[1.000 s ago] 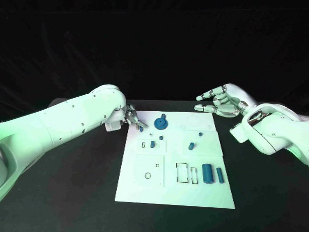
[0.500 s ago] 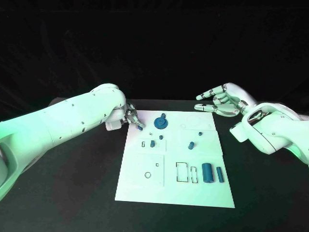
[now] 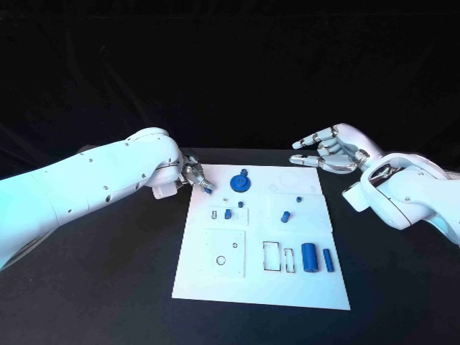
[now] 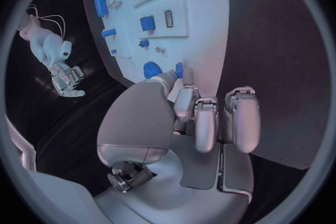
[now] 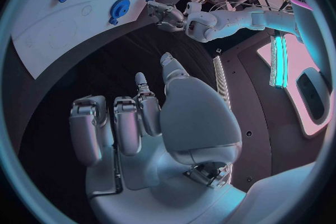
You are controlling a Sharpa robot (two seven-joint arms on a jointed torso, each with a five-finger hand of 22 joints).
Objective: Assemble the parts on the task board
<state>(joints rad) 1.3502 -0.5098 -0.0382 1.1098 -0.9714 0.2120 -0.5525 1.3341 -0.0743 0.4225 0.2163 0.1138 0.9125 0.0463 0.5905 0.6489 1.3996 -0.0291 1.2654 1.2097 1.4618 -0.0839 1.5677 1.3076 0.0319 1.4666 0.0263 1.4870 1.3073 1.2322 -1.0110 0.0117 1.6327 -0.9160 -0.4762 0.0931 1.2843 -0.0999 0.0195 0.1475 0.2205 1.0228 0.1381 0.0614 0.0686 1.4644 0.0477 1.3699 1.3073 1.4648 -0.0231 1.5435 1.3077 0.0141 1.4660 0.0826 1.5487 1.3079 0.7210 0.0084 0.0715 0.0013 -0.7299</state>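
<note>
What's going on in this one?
A two-armed robot is assembling small blue parts on the white task board. Its left hand is at the board's far left corner and pinches a small blue part in its fingertips, near the blue gear. The right hand hovers off the board's far right corner, fingers apart, holding nothing. Other blue parts sit on the board.

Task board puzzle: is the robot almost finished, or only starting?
Only starting, it seems. On the task board the blue gear looks seated, though I can't be sure. The left hand pinches a small blue part at the board's edge. The right hand hovers beside the board, holding nothing. Two blue cylinders lie loose beside unfilled rectangular slots.
</note>
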